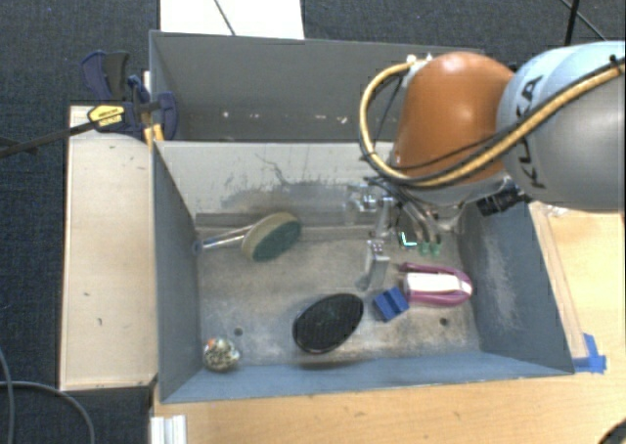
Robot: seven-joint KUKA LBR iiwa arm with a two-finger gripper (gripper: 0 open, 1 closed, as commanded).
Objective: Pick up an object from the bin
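My gripper [403, 254] hangs low in the right half of the bin, open, with nothing between its fingers. Its left finger [376, 258] reaches down towards the bin floor. Just in front of it and slightly right lies a pink and white oblong thing [437, 287]. A small blue block [389, 304] rests beside that thing's left end, close under the left finger. A black oval pad [328, 323] lies further to the front left.
A round brush [270, 236] with a green and cream head and a metal handle lies at the back left. A small mottled ball [221, 354] sits in the front left corner. The arm's orange cover and cables overhang the bin's right back.
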